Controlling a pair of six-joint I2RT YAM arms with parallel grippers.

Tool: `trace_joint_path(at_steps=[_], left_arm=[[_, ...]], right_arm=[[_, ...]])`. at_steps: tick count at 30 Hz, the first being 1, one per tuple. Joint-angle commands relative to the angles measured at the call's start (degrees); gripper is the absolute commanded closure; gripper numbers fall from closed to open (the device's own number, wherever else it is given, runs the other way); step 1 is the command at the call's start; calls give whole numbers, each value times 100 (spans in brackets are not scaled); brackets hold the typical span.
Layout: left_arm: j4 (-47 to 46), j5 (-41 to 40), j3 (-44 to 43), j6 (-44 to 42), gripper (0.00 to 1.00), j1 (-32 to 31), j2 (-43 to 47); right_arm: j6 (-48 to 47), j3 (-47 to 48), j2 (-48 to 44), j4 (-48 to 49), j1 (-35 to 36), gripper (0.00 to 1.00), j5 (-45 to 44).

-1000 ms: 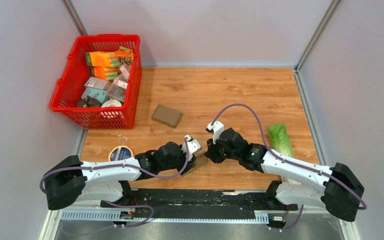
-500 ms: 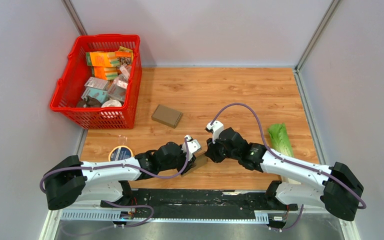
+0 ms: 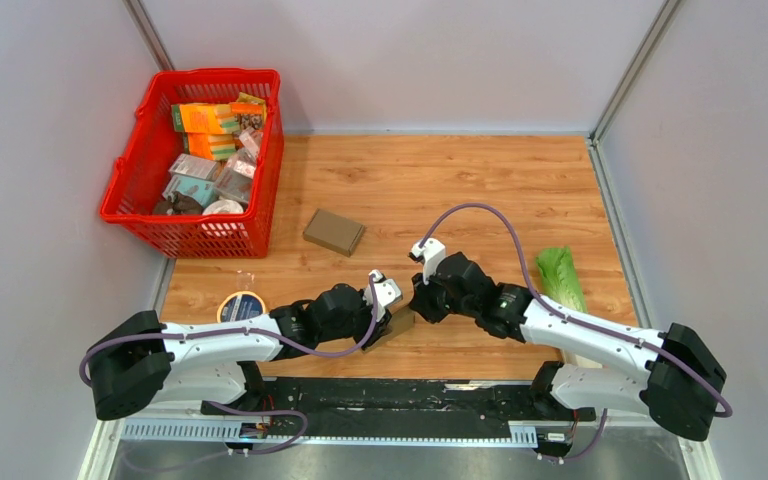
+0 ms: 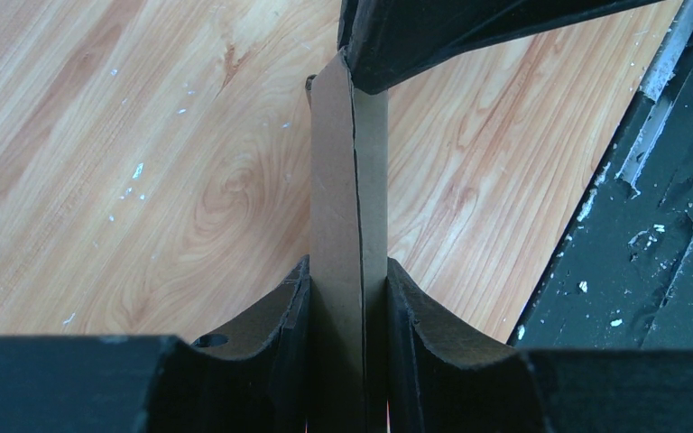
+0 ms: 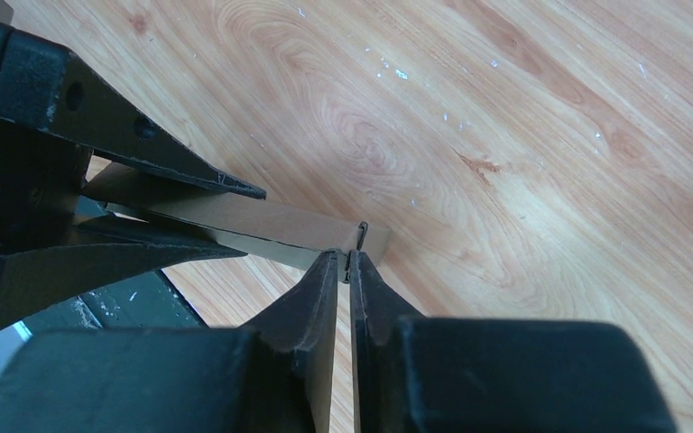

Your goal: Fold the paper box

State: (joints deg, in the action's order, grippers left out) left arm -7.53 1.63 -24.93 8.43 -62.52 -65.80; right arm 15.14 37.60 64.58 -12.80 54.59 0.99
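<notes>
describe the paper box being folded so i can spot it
On the wooden table, look near the middle of the front edge. The paper box is the flat brown card pinched between left gripper and right gripper; the other brown box lies free by the red basket.

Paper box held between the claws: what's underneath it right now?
Only bare wooden table shows beneath the paper box, clamped by the left claw with the right claw pinching its far end. The strip directly under it is bare too.
</notes>
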Motion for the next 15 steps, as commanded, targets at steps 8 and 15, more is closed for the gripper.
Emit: trace_joint_path(at_steps=[8,15], left_arm=[[296,233,5,-8,94,-23,-64],[296,233,14,-16,94,-15,-64]], right_arm=[[-19,160,143,427,-10,92,-91],[-98,115,117,418,-10,100,-477]])
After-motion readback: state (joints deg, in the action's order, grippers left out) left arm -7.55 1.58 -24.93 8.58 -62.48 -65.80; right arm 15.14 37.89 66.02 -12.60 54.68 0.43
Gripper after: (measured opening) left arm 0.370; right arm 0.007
